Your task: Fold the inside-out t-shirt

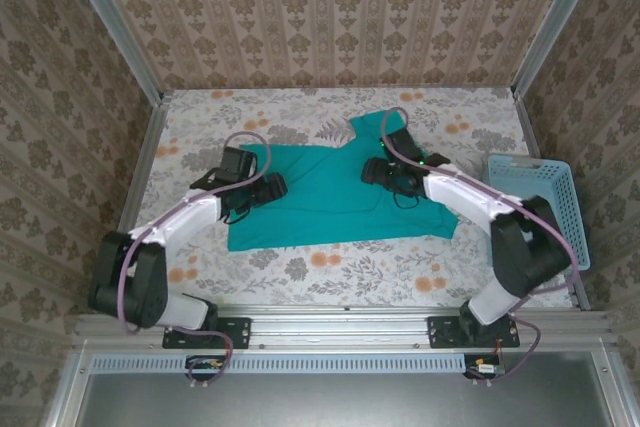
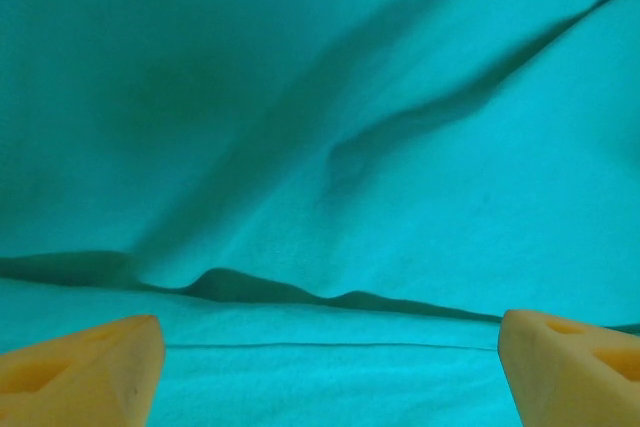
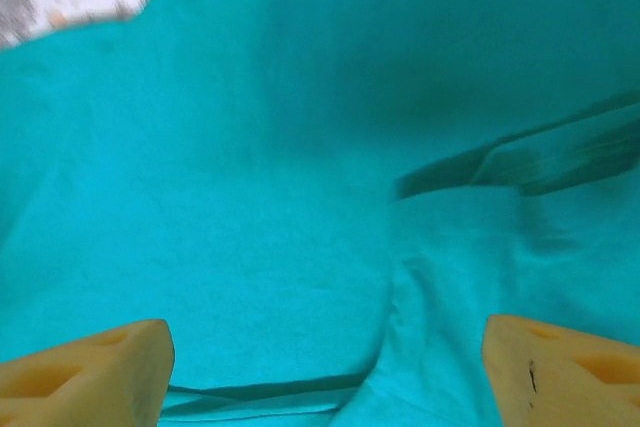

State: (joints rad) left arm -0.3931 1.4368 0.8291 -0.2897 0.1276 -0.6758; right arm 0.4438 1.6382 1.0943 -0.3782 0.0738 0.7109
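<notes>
The inside-out t-shirt (image 1: 330, 197), plain teal, lies spread flat in the middle of the table, with one sleeve (image 1: 378, 125) pointing to the far side. My left gripper (image 1: 270, 190) hovers over the shirt's left part. In the left wrist view its yellow fingertips (image 2: 85, 372) stand wide apart, open over a stitched hem (image 2: 330, 347) and a folded edge (image 2: 260, 290). My right gripper (image 1: 374, 174) is over the shirt's right part near the sleeve. It is open too (image 3: 325, 377), with flat fabric and a layered edge (image 3: 480, 172) below it.
A light-blue slotted basket (image 1: 548, 205) stands at the right edge of the table. The floral tablecloth (image 1: 330, 272) shows around the shirt. Metal frame posts and patterned walls enclose the table on three sides.
</notes>
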